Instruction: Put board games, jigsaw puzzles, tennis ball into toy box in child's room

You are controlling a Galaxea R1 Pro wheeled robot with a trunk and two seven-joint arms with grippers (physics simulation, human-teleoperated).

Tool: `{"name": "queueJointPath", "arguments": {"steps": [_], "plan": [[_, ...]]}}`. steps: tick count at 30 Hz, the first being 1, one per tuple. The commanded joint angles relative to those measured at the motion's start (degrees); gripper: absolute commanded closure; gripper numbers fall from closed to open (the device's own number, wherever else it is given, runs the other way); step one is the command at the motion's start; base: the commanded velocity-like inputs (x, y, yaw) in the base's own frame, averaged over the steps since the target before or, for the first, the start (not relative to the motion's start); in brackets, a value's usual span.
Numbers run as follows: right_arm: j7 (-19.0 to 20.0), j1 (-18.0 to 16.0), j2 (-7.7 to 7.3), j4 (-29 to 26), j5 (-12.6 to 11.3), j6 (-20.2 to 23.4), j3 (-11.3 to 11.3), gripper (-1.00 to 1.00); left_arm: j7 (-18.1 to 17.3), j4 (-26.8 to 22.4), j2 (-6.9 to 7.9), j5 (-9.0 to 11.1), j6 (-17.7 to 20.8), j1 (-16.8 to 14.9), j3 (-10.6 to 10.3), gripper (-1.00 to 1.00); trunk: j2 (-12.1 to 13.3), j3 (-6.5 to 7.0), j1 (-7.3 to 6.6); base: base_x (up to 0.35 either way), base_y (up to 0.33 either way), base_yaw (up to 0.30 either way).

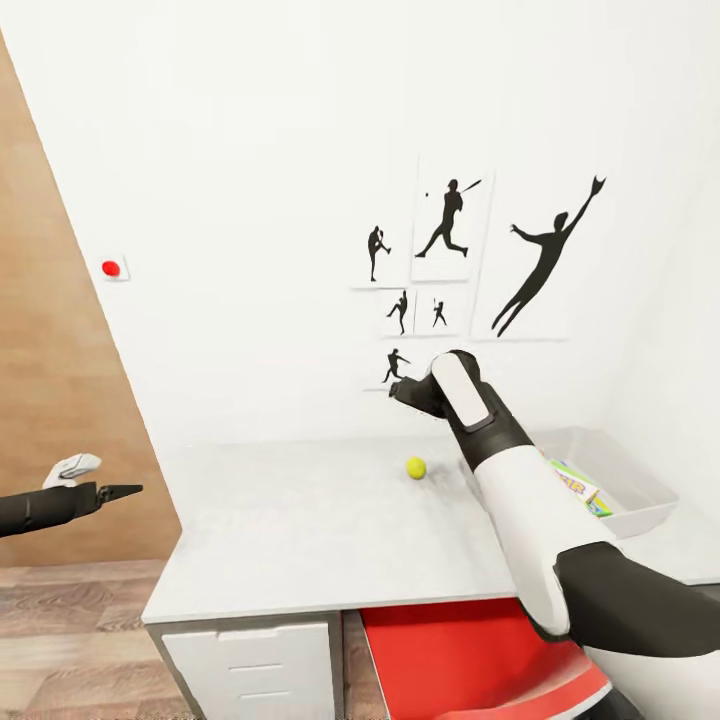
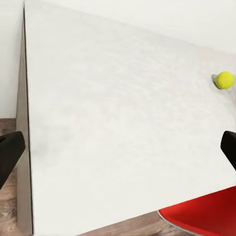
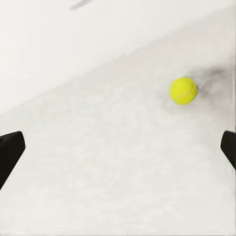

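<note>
Resting mid-table [image 1: 300, 520], tennis ball [image 1: 416, 467] clear of edges.

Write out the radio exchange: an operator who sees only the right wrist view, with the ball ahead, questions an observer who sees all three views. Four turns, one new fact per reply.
Operator: I see the tennis ball lying on the table. Where is the toy box?
Observer: In the head view the toy box stands on the table to the ball's right, partly hidden behind the right arm.
Operator: Where is the left gripper?
Observer: The left gripper hangs open beyond the table's left end, holding nothing.
</note>
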Motion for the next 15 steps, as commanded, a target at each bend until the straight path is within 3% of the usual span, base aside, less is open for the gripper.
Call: {"name": "queueJointPath", "arguments": {"steps": [1, 6, 12, 15], "plan": [[-1.26, -0.53, 0.12, -0.02, -0.57, 0.49, 0.12, -1.0, -0.57, -0.04, 0.14, -0.6, 0.43, -0.09, 0.2, -1.0, -0.14, -0.25, 0.04, 0.0, 0.0, 0.0], [-4.46, -3.17, 0.44, 0.34, -0.69, 3.06, 0.09, -1.0, -0.53, -0.01, 0.92, -0.59, 0.43, -0.09, 0.25, -1.0, -0.14, -0.72, 0.04, 0.0, 0.0, 0.0], [-4.97, -3.9, 0.44, 0.43, -0.71, 4.82, 0.04, -1.0, -0.56, -0.01, 1.08, -0.62, -0.15, -0.09, 0.3, -1.0, -0.14, -1.29, 0.04, 0.0, 0.0, 0.0], [-5.03, -4.16, 0.44, 0.65, -0.71, 5.51, 0.03, -1.0, -0.6, 0.02, 2.13, -0.62, -0.26, -0.09, 0.33, -1.0, -0.14, -1.57, 0.04, 0.0, 0.0, 0.0]]}}
